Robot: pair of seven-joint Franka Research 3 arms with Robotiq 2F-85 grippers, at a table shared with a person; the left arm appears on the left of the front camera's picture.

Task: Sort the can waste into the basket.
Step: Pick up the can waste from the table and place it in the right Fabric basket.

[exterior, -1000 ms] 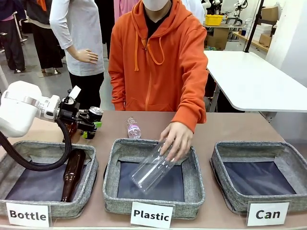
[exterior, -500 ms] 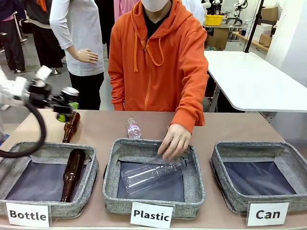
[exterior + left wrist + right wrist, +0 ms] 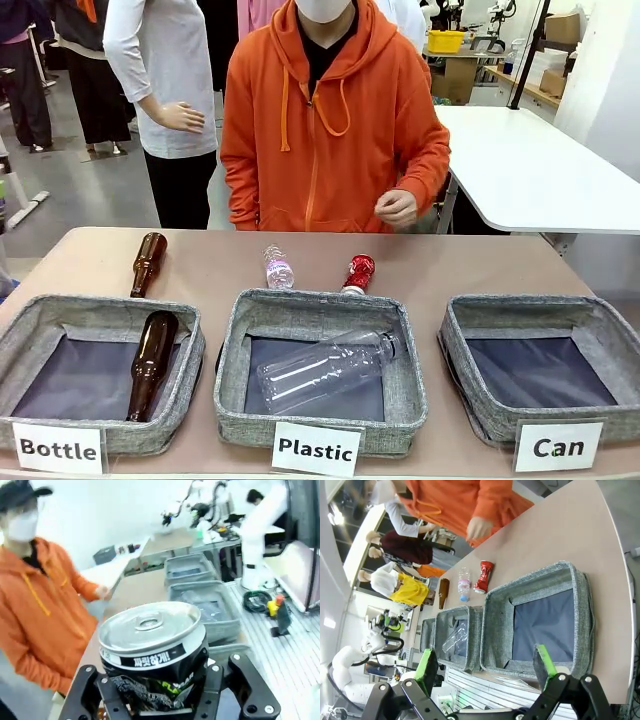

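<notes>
Crushed red can [image 3: 358,272] lies behind the Plastic basket [image 3: 320,304]; Can basket [image 3: 540,305] sits right.

Red on the crushed can [image 3: 358,272]; silver lid and white print band on the black can [image 3: 152,665]; grey weave, dark base on the basket [image 3: 540,306]; white card [image 3: 558,446]; tan bench [image 3: 480,262].

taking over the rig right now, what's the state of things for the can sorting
Left gripper: shut on the dented black metal drink can.
Right gripper: open, empty, near the shallow grey woven basket carded "Can".
Crushed red metal can: lying on the table behind the "Plastic" basket.
Done: no can binned; the Can basket is empty. Left: both cans.
</notes>
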